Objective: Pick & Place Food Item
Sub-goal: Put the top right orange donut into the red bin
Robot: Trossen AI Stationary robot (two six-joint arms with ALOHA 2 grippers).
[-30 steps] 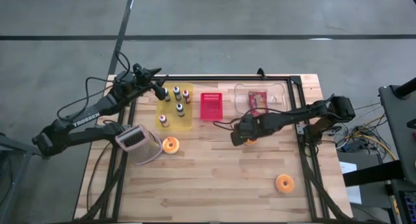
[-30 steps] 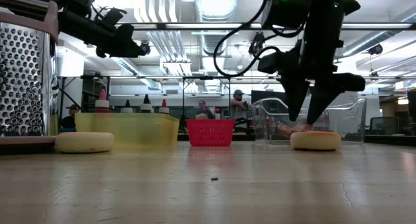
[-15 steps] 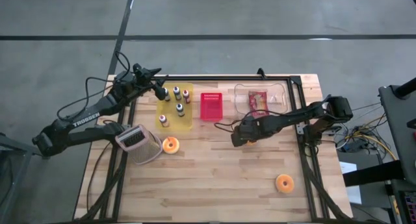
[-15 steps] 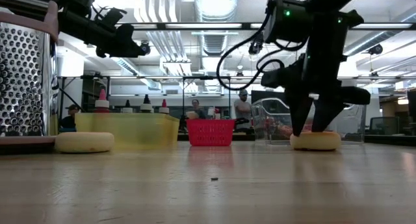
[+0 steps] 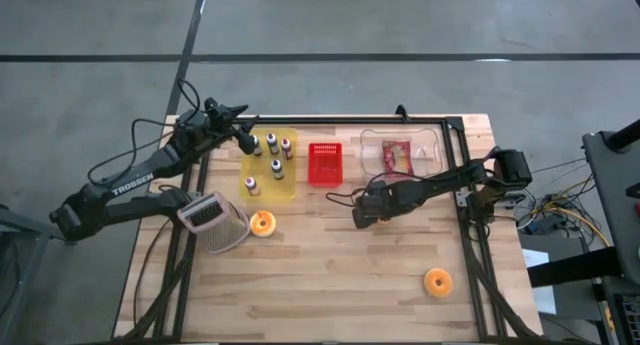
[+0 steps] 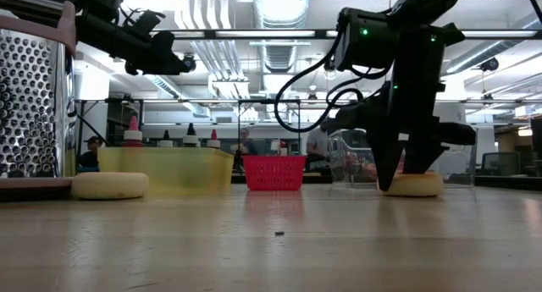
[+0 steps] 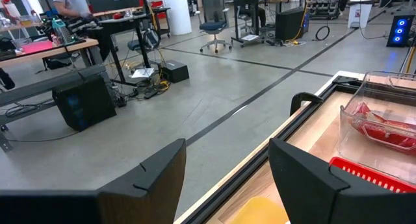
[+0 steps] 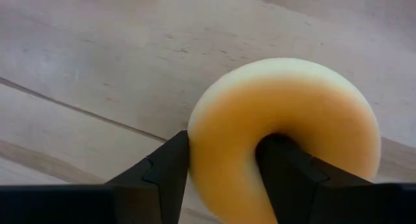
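Observation:
A yellow-orange doughnut (image 8: 286, 113) lies flat on the wooden table (image 5: 330, 275) near its middle, and shows in the low view as a pale ring (image 6: 419, 184). My right gripper (image 8: 221, 185) points down over it, open, with one finger in the hole and the other outside the ring. In the high view the gripper (image 5: 366, 211) covers most of the doughnut. My left gripper (image 5: 243, 140) hangs open in the air over the table's far left corner, holding nothing. My right gripper comes at the doughnut from above, one finger (image 8: 289, 172) in its hole and the other (image 8: 162, 172) beside the outer rim (image 8: 198, 130), with the ring's wall between them. Whether the fingers touch it, I cannot tell. The doughnut lies flat on the table.
Two more doughnuts lie on the table, one (image 5: 262, 223) beside a metal grater (image 5: 212, 221), one (image 5: 437, 281) near the right front. Along the far side stand a yellow tray of small bottles (image 5: 262, 177), a red basket (image 5: 324, 163) and a clear container with red food (image 5: 400, 153).
My right gripper has come down onto the doughnut, its fingertips sinking from above the ring to table height around the ring's wall. The gap between its fingers looks the same. The doughnut has stayed in place.

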